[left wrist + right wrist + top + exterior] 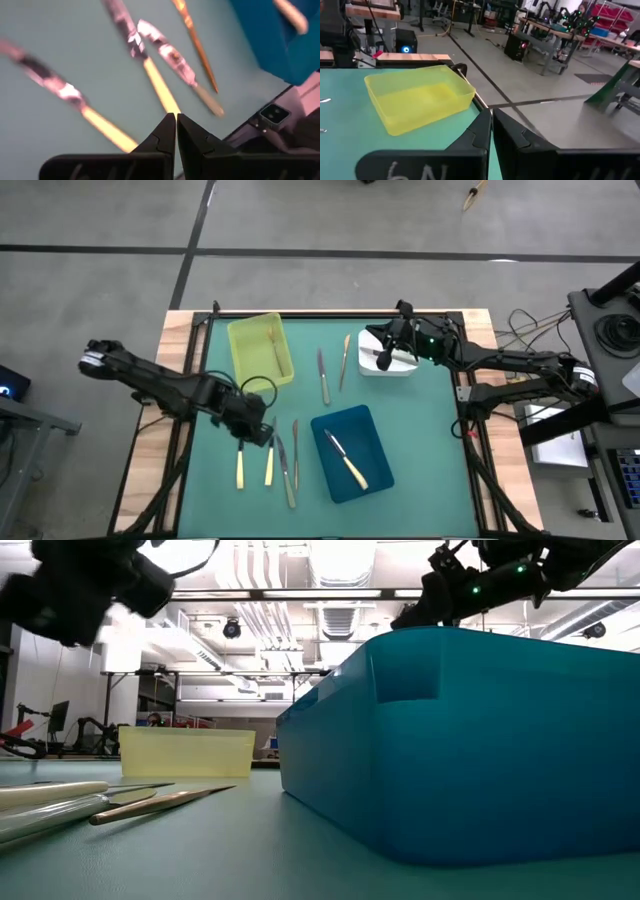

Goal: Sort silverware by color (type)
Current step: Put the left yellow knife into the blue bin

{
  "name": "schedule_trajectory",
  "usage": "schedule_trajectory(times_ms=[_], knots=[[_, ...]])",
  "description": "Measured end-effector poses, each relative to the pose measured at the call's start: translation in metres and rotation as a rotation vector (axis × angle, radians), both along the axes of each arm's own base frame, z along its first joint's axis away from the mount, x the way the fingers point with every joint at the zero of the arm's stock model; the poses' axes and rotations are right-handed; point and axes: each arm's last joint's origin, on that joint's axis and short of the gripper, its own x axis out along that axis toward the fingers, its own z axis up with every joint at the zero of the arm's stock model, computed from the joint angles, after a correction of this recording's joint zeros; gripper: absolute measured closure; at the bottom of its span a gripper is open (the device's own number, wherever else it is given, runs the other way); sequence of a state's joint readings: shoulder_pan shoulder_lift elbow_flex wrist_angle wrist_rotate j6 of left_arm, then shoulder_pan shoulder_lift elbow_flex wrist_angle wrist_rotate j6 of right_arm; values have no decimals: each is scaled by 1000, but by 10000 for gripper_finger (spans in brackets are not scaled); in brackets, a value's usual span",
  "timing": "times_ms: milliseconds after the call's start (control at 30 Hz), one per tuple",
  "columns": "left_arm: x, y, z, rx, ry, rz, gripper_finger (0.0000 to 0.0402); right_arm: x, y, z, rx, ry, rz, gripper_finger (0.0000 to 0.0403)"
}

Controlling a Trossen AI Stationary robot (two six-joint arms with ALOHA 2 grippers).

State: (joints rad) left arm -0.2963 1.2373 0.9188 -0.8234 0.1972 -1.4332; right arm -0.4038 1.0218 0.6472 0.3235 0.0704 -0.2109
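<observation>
Nearest the front edge of the green mat (pixel 420 440): a cluster of slim silverware, lying flat and nearly parallel, long axes running front to back. Two cream-handled knives (pixel 240 465) and (pixel 269 464) side by side, silver blades toward the far edge, handles toward the front. Just beside them one grey metal piece (pixel 284 463), and a thin gold-copper piece (pixel 295 442) alongside, on the side of the blue tray (pixel 375 435). Inside that blue tray, one cream-handled knife (pixel 346 459) on a diagonal, handle toward the front.

Left gripper (pixel 262 434) hovers just above the blade ends of the cluster, fingers pressed tight together, tips meeting, gripping nothing; seen from the wrist, fingertips (pixel 169 131) over a cream handle (pixel 161 89), contact not discernible.

Farther back, mid-mat: a grey piece (pixel 323 374) and a cream-toned piece (pixel 344 360), both roughly front to back, leaning toward each other at the front end. Yellow tray (pixel 240 345) beside them holds one thin piece (pixel 277 352), colour hard to tell.

At the far edge: right gripper (pixel 384 361) over the white tray (pixel 405 368), fingers clenched, empty.
</observation>
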Motion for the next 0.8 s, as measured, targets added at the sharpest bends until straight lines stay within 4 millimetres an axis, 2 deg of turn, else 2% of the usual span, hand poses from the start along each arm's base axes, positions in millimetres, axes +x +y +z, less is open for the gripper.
schedule_trajectory(times_ms=[167,367,600,800], knots=[[-1,-22,-10,-42,100,49,402,0,0,-1,-15,13,3,394],[-7,-42,-25,7,217,74,402,0,0,-1,-14,14,2,394],[-11,-46,-38,90,318,52,402,0,0,-1,4,5,0,394],[-10,-46,-54,102,304,28,402,0,0,-1,11,2,-1,394]])
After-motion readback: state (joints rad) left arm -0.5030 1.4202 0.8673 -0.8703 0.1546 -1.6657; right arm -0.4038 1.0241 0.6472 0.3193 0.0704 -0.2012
